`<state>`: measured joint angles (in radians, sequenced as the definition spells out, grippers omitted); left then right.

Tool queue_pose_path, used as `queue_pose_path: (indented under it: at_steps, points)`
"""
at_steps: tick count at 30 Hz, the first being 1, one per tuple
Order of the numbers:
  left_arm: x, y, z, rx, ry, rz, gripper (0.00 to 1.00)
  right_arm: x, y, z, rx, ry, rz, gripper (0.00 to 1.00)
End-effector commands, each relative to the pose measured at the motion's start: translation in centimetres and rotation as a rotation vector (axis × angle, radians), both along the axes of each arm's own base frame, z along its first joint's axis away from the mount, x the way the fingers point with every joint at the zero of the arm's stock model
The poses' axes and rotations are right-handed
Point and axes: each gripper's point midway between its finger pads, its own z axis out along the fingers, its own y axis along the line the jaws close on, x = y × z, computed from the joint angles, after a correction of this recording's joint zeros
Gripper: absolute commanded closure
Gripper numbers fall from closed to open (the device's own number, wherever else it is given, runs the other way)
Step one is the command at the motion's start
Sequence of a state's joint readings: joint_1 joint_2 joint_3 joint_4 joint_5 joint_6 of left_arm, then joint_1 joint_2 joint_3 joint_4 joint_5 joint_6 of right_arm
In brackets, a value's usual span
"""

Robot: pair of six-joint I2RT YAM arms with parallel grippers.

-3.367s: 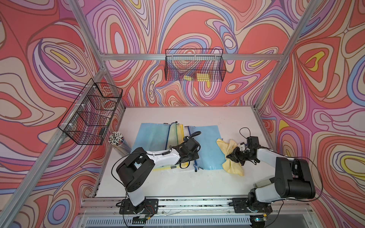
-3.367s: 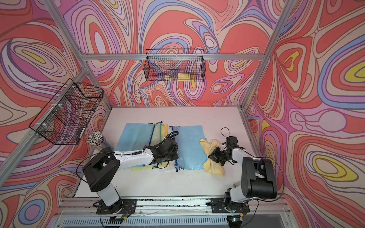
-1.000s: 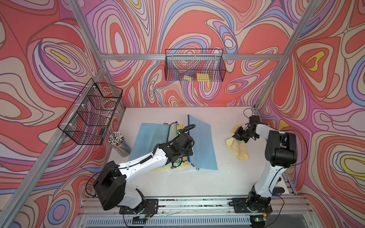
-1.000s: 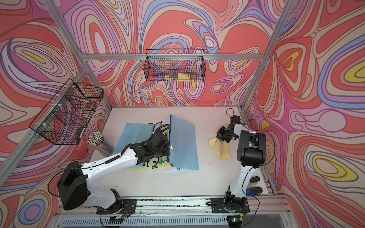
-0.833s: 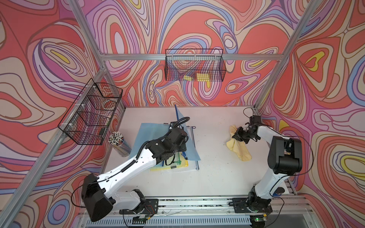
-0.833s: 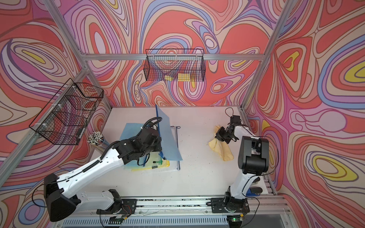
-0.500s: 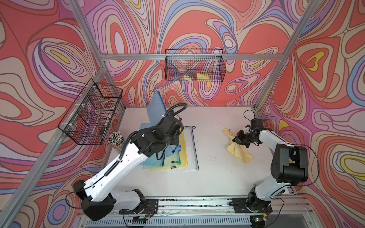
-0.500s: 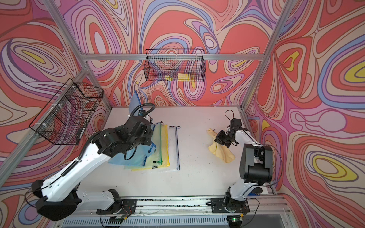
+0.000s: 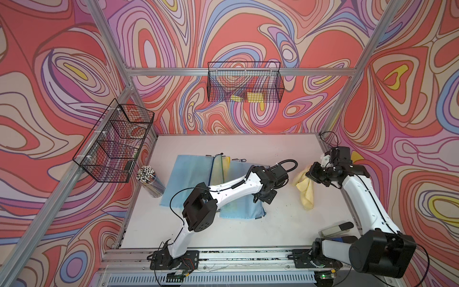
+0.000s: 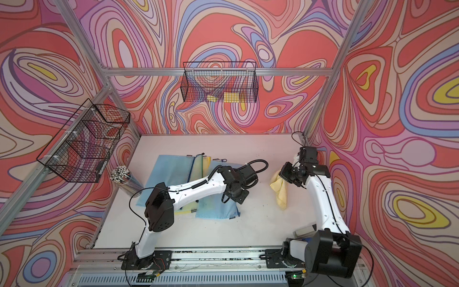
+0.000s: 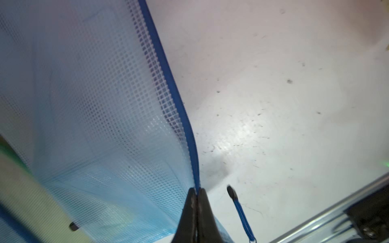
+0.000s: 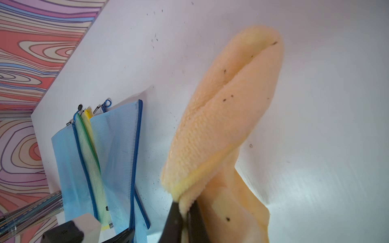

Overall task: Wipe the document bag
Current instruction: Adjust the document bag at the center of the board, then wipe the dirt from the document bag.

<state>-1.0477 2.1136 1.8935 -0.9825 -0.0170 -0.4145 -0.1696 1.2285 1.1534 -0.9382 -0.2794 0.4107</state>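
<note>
while my left gripper (image 11: 197, 192) is pinched tight on the zipper edge of the blue mesh document bag (image 11: 94, 117), which fans out from my fingertips, my right gripper (image 12: 185, 207) clamps the yellow microfiber cloth (image 12: 223, 109), well apart from it; wiping looks not yet done.

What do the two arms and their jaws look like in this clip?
Both the left arm and the right arm have white links joined by blocky black joint housings. A ribbed black cable loops at the left wrist. The jaws are black and taper to narrow tips.
</note>
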Motion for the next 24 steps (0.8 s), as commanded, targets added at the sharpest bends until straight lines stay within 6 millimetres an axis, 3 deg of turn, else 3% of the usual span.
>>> queue_pose_path:
  at_steps: [1, 5, 10, 14, 16, 18, 21, 24]
  points:
    - [-0.4, -3.9, 0.9, -0.17, 0.061, -0.03, 1.0, -2.7, -1.4, 1.2, -0.102, 0.039, -0.022, 1.0]
    - [-1.0, -6.9, 0.7, -0.283, 0.123, -0.047, 0.96, -3.9, -1.4, 2.4, -0.12, 0.031, -0.022, 1.0]
    - [-1.0, -7.8, 0.1, -0.292, 0.149, -0.049, 0.68, -4.5, -0.9, 4.1, -0.105, 0.0, -0.016, 1.0]
    - [-0.8, -6.9, 2.2, -0.363, 0.086, -0.033, 0.49, -3.9, 0.7, 5.9, -0.026, -0.06, 0.031, 1.0]
    - [-0.5, -5.5, 3.8, -0.414, 0.037, 0.003, 0.39, -3.5, 1.2, 6.4, 0.002, -0.076, 0.042, 1.0]
    - [0.1, -3.3, 4.9, -0.439, -0.005, 0.064, 0.38, -3.1, 1.8, 6.7, 0.035, -0.084, 0.064, 1.0]
    - [0.9, 1.5, 4.7, -0.425, -0.039, 0.185, 0.38, -2.2, 3.7, 7.1, 0.087, -0.106, 0.116, 1.0]
    - [0.8, 6.3, 3.0, -0.422, -0.022, 0.293, 0.38, -1.2, 7.1, 6.8, 0.099, -0.11, 0.209, 1.0]
